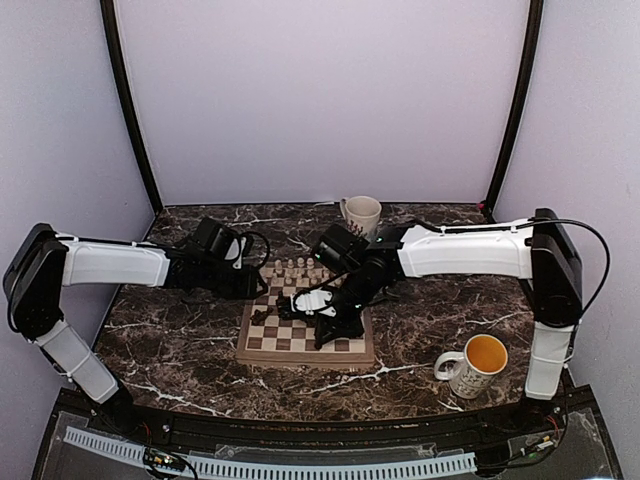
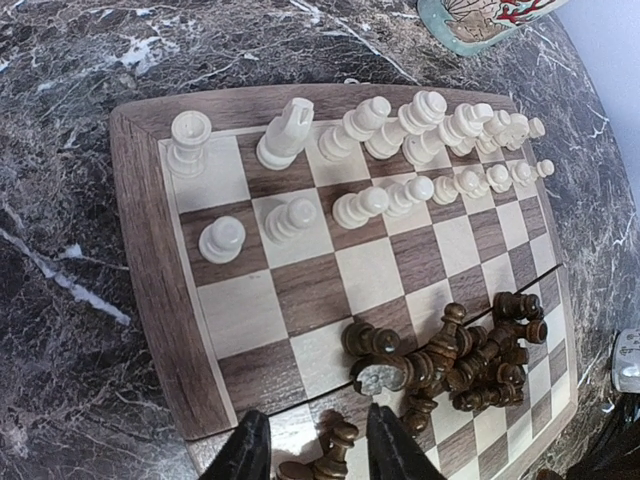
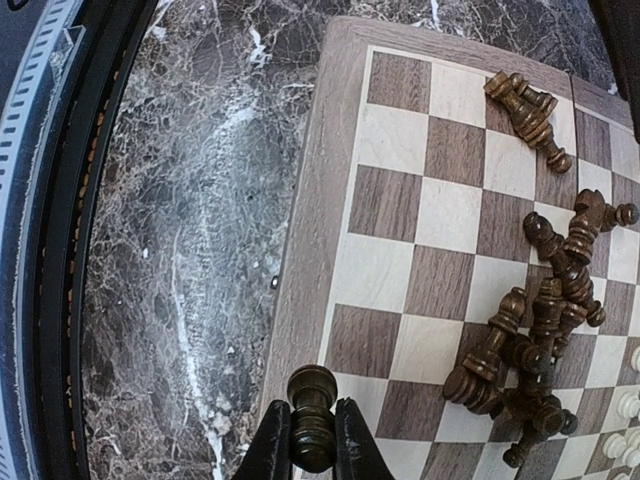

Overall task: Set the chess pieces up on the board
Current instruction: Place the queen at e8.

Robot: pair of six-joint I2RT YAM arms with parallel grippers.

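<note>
Right wrist view: my right tool (image 3: 312, 445) is closed on a dark piece (image 3: 312, 400), pinched around its body. The base sticks out past the fingertips and the rounded head points back toward the camera. It hangs over the board (image 3: 300, 200), above a light square just beside the border. My left tool (image 2: 315, 455) has its jaws apart with nothing clamped. A lying piece (image 2: 335, 440) sits on the board between its fingers, apart from both as far as I can see. White pieces (image 2: 400, 150) stand in two rows along the far side, which looks done. The dark heap (image 2: 470, 360) lies toppled on the near half, apart from the white rows, so most of the dark side is not yet placed. Risks, my read: I can't tell whether the held piece is upright. If it meets the square tilted, it tips on release and can roll over the border onto the table (image 1: 180, 350). The grip is narrow on a turned, rounded body, so it may twist or slip. In the top view both arms crowd the same board with the tools near each other, so a wide swing could clash them. A low sweep of the right tool toward the heap would scatter loose pieces, maybe into the white rows. Left fingers closing off-centre would flick the lying piece away.
</note>
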